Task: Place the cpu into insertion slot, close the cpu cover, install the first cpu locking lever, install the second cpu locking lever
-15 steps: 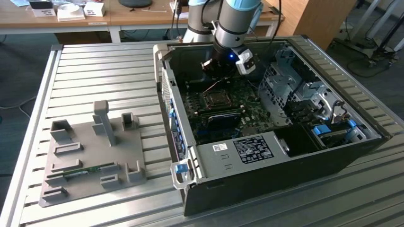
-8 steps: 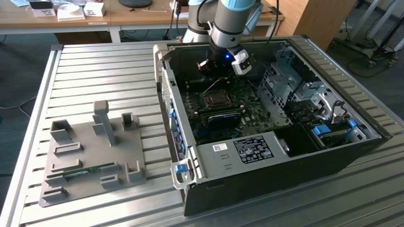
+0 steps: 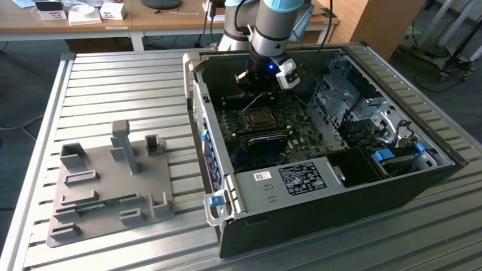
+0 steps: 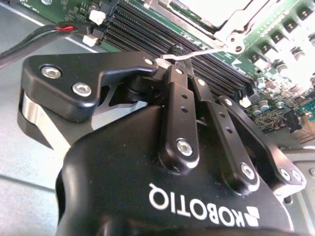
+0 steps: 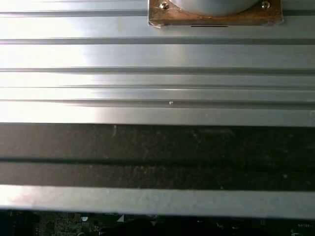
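Note:
In the exterior view my gripper [image 3: 256, 82] reaches down into the open computer case, over the far edge of the green motherboard [image 3: 301, 132], just behind the insertion slot [image 3: 258, 118]. In the second wrist view the gripper [image 4: 187, 71] is shut, its two black fingers [image 4: 178, 105] pressed side by side. A thin silver locking lever [image 4: 206, 50] lies across their tips; whether it is pinched or only touched I cannot tell. Beyond it the cpu cover [image 4: 227, 27] lies flat around the pale top of the cpu [image 4: 211, 7].
Long black memory slots [image 4: 142, 32] and a red-and-black cable [image 4: 47, 32] lie close beside the fingers. The case walls and a metal drive cage [image 3: 354, 107] hem the arm in. A grey fixture [image 3: 113, 186] holding a green memory stick [image 3: 98, 205] stands on the slatted table [image 3: 128, 84].

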{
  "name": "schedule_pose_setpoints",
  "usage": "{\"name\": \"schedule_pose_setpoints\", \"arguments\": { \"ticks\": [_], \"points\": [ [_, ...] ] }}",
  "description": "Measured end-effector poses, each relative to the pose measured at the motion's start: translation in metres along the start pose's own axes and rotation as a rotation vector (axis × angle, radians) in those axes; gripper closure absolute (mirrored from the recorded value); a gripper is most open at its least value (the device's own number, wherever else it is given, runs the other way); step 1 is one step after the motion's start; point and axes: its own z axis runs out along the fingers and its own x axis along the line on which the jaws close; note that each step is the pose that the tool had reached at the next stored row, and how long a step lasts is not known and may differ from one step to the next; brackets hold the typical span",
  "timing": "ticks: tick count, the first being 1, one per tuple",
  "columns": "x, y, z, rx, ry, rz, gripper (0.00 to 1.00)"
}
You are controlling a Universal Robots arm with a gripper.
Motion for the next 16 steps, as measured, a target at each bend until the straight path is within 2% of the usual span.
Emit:
{"name": "schedule_pose_setpoints", "arguments": {
  "ticks": [12, 16],
  "points": [
    [-0.0003, 0.0023, -0.0128, 0.0003, 0.0000, 0.000, 0.89],
    [-0.0003, 0.0026, -0.0127, -0.0011, -0.0005, 0.000, 0.89]
  ]
}}
